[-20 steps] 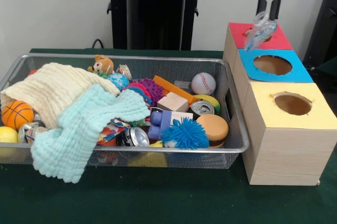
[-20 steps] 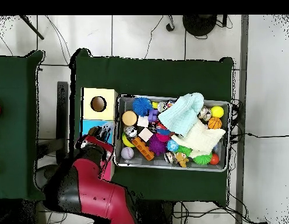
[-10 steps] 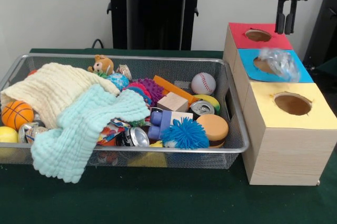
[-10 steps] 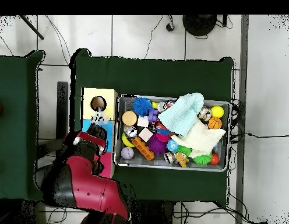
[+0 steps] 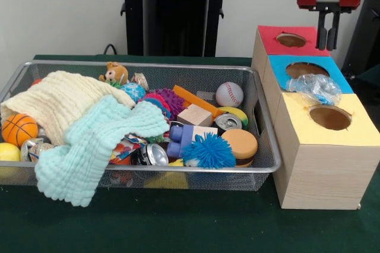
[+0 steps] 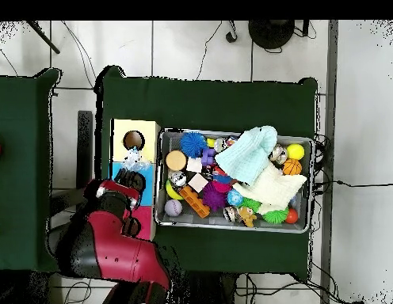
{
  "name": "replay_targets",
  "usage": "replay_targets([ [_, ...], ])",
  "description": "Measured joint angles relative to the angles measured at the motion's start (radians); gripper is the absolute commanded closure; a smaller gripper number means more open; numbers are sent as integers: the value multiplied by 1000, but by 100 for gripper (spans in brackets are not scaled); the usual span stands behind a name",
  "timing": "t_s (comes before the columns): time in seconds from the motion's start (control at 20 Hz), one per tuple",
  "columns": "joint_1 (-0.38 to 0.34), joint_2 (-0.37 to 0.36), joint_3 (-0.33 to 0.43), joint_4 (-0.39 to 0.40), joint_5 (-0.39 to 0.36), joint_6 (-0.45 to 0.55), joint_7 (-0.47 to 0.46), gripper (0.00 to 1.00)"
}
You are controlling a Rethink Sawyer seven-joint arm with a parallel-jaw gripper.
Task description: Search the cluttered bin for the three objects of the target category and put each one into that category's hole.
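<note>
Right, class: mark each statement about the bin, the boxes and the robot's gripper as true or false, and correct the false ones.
1. The crumpled clear plastic lies on top of the boxes, between the blue and yellow holes. True.
2. The gripper holds the plastic. False: it hangs empty above the blue box, fingers close together.
3. A baseball sits in the wire bin. True.
4. The mint-green cloth lies wholly inside the bin. False: it drapes over the front rim.
5. The yellow box has no hole. False: it has one on top.

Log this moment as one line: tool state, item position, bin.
tool: empty, raised above blue-topped box | crumpled clear plastic bottle: lying on blue/yellow box tops, not in a hole | wire mesh bin: full of clutter
</note>
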Motion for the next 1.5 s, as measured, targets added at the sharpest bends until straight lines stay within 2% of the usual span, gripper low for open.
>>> replay_targets([
  [0.7, -11, 2, 1, 12, 0, 0, 0, 100],
  [1.5, -30, -65, 1, 13, -8, 0, 0, 100],
])
